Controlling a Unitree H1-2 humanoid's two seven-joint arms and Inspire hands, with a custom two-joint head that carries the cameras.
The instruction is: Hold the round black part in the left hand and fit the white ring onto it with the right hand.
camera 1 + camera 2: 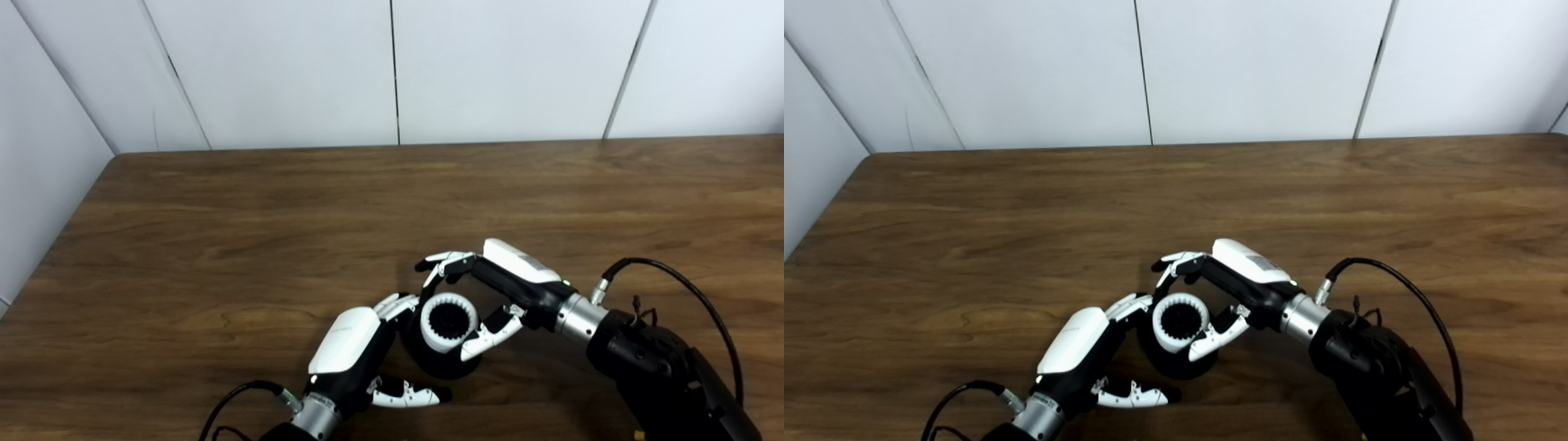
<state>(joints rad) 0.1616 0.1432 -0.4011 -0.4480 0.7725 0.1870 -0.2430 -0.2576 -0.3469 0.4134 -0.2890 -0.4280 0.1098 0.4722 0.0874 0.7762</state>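
Observation:
The round black part stands on the table near the front edge, low in both views. My left hand holds it from the left, fingers against its far-left side and thumb stretched along the table by its base. The white ring, toothed inside, sits on top of the black part. My right hand reaches in from the right and is shut on the ring, with its fingers curled over the far side and its thumb pressed on the near-right rim. The ring hides the part's top.
The brown wooden table stretches wide to the left, right and back, bounded by white wall panels. A black cable loops up from my right wrist, and another cable trails from my left wrist.

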